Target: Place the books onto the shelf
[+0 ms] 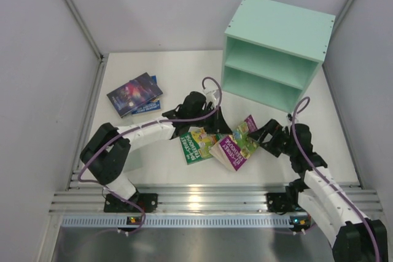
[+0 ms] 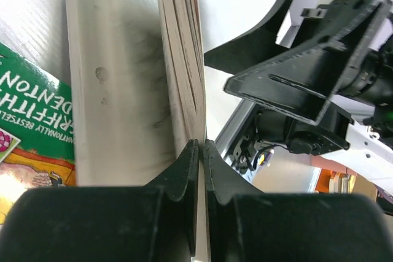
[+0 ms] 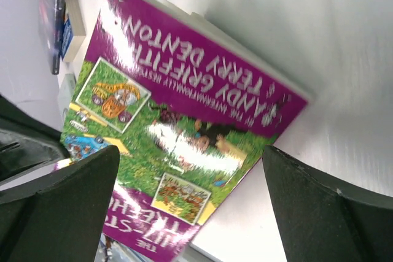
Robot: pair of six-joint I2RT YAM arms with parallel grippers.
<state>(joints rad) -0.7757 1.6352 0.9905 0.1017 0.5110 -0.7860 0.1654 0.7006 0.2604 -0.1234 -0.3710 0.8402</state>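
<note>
The purple-and-green book (image 1: pixel 238 144) lies tilted at the table's front centre, its cover filling the right wrist view (image 3: pixel 184 108). My left gripper (image 1: pixel 216 130) is shut on a thin edge of its pages (image 2: pixel 184 59), fingertips (image 2: pixel 191 151) pinched together. The green book (image 1: pixel 195 145) lies flat beside and partly under it (image 2: pixel 31 121). My right gripper (image 1: pixel 261 136) stands wide open just right of the purple-and-green book, holding nothing (image 3: pixel 190 151). A dark blue-purple book (image 1: pixel 132 93) rests on a blue one (image 1: pixel 150 107) at the back left. The mint-green shelf (image 1: pixel 276 35) stands at the back right.
White walls close in the table on the left, back and right. A metal rail (image 1: pixel 202 200) runs along the near edge by the arm bases. The right arm's black gripper (image 2: pixel 295 84) hangs close beside the left one.
</note>
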